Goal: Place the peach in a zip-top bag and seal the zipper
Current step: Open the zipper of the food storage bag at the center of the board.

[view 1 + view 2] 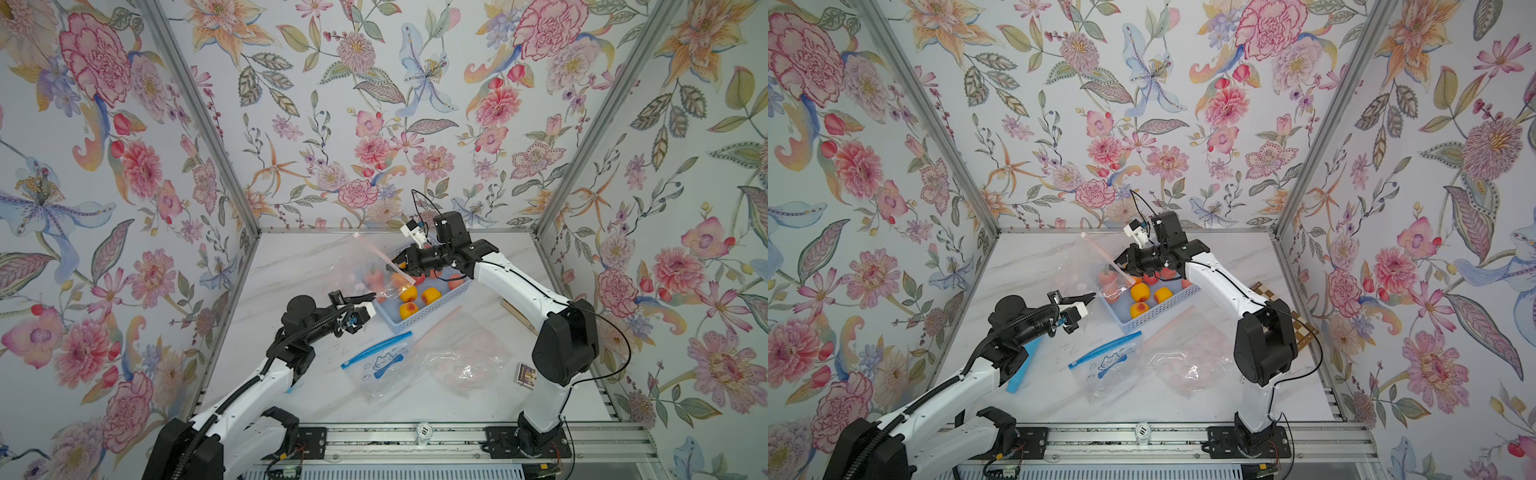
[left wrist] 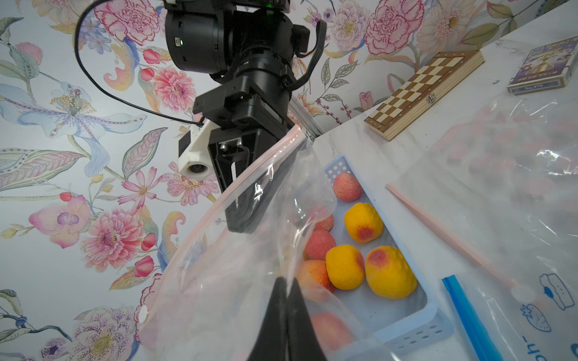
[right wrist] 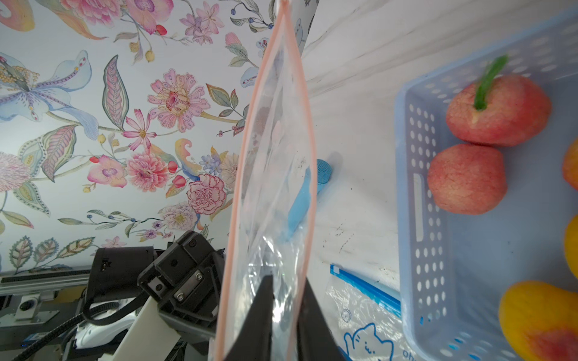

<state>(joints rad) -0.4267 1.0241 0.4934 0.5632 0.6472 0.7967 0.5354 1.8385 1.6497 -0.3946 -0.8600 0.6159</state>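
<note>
On the card box [image 2: 542,67] near my table's edge I read "No.979" along its blue side; its other print is too blurred. The round tag [image 1: 424,430] [image 1: 1143,430] on the front rail shows "10", turned around, in both top views. Letters on the blue-zipped bag [image 3: 369,340] beside its cartoon cat read "oh".

Two matching arms here. The left arm [image 1: 245,386] wears glossy white shells between black joints, with a ribbed black conduit [image 1: 286,334] running along it. The right arm [image 1: 511,270] has the same white shells, plus a bulky black elbow housing [image 1: 565,345] and a thin black cable [image 1: 628,345] looping off it. Up close, there's a white camera mount [image 2: 194,150], silver screws [image 2: 223,146] and tapered matte-black fingers [image 2: 272,325].
</note>
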